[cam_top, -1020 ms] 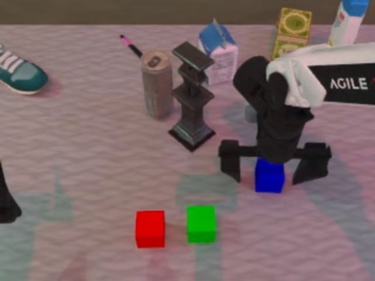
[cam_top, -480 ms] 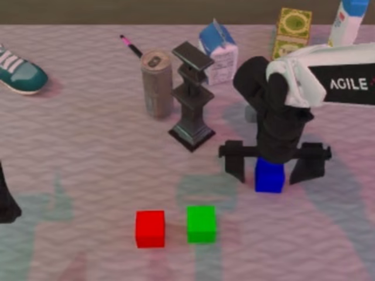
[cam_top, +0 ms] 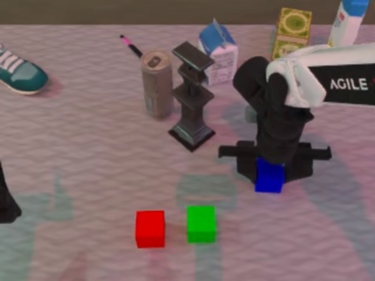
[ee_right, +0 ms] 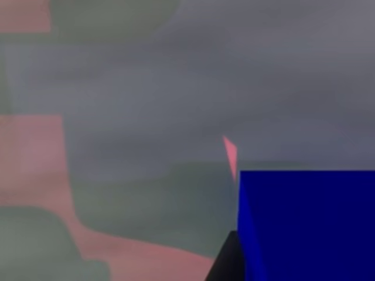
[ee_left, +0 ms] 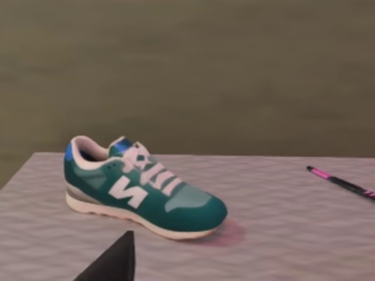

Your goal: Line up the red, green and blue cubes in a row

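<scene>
Right tool (cam_top: pixel 270 170) clenched on blue cube (cam_top: pixel 269 178); open table (cam_top: pixel 88 175) beside green cube (cam_top: pixel 201 223).

Soft, even light falls on the table (cam_top: pixel 88 117); no glare. Faint greenish-grey patches of the tabletop's pattern lie around the green cube (cam_top: pixel 201 223), and a pale pink one hugs the sneaker (ee_left: pixel 140 190). The right wrist view is a spread of pink, green and grey tabletop patches beside the sharp-edged blue cube (ee_right: pixel 307 225).
</scene>
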Robot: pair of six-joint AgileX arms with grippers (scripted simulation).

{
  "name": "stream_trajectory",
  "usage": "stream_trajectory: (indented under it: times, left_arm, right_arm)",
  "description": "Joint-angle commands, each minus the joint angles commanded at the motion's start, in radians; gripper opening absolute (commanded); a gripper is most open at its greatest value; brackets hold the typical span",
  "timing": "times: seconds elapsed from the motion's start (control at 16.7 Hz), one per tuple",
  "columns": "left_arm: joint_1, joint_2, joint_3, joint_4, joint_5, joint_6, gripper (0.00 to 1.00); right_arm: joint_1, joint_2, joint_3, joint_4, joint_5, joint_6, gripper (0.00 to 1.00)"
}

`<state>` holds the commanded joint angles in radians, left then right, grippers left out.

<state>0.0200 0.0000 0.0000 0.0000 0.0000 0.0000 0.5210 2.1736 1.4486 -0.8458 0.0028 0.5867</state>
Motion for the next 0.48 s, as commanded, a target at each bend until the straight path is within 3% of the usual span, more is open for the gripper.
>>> stream_trajectory:
  times: [0.48]
  left_arm:
    - [0.000, 0.000, 0.000, 0.000, 0.000, 0.000, 1.00]
  right_arm:
    - [0.000, 0.000, 0.000, 0.000, 0.000, 0.000, 0.00]
